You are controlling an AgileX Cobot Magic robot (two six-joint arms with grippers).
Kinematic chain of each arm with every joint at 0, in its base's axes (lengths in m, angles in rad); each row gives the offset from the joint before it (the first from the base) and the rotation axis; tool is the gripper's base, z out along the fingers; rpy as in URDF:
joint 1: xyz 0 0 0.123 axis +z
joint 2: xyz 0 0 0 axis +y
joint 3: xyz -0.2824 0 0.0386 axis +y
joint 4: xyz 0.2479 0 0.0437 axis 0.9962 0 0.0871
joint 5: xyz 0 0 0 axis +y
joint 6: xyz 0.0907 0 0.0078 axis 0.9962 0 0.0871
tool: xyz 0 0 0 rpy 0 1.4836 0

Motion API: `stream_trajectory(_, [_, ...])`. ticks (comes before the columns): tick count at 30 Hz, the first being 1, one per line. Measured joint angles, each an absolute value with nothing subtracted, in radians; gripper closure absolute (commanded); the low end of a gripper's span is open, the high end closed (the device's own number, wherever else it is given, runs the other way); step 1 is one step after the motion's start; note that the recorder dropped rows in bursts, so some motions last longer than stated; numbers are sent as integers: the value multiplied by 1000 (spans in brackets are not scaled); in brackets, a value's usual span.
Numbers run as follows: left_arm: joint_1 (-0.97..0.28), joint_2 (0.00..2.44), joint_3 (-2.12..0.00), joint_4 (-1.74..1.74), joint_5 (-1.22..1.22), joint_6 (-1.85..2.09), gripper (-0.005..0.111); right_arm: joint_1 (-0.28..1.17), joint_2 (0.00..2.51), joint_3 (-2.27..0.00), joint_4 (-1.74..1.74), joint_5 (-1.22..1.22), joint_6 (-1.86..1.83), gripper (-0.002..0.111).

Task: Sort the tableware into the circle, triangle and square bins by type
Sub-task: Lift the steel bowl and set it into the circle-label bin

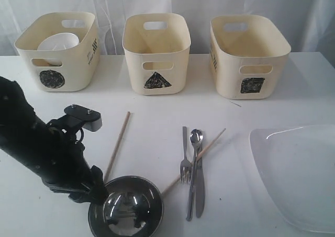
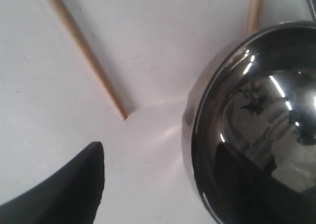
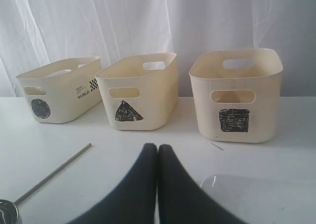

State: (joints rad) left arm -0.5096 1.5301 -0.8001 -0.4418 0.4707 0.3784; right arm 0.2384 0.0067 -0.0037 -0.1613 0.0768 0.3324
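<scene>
Beyond the steel bowl (image 1: 125, 205) I have bare table (image 1: 152, 111) up to the triangle bin (image 1: 156, 64); a chopstick (image 1: 117, 145) and the cutlery (image 1: 192, 169) flank the bowl.

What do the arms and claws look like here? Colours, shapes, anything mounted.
Left arm: bulky, matte black, with a black-and-grey camera block on a bracket at the wrist. Left claw: black; its finger is smooth, curved and tapering. Right claw: two smooth black fingers tapering to rounded tips. No markings visible; right arm out of view.
</scene>
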Motion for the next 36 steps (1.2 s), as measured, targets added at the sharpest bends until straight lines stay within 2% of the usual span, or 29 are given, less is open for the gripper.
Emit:
stream_trajectory(1, [-510, 1550, -800, -474, 459, 397, 41, 238, 7, -4, -161, 77, 332, 108])
stream_trajectory(3, [-510, 1580, -800, -513, 449, 428, 53, 238, 7, -4, -161, 77, 332, 108])
stream_trajectory(4, [-510, 1590, -800, -520, 447, 432, 69, 238, 7, -4, -161, 77, 332, 108])
stream_trajectory(7, [-510, 1635, -800, -534, 443, 442, 105, 238, 7, -4, -161, 77, 347, 108])
stream_trajectory(8, [-510, 1642, -802, -537, 450, 445, 107, 238, 7, -4, -161, 77, 348, 108])
stream_trajectory(11, [-512, 1617, -826, -521, 504, 445, 107, 238, 7, -4, -161, 77, 351, 108])
stream_trajectory(16, [-502, 1466, -922, -245, 570, 324, 107, 238, 7, -4, -161, 77, 351, 108])
stream_trajectory(23, [-337, 1404, -1154, 283, 481, -104, 107, 238, 7, -4, -161, 77, 351, 108])
stream_trajectory(29, [-147, 1543, -1413, 359, 254, -178, 107, 238, 7, -4, -161, 77, 351, 108])
stream_trajectory(36, [-33, 1834, -1707, 350, 214, -212, 107, 238, 7, -4, -161, 77, 351, 108])
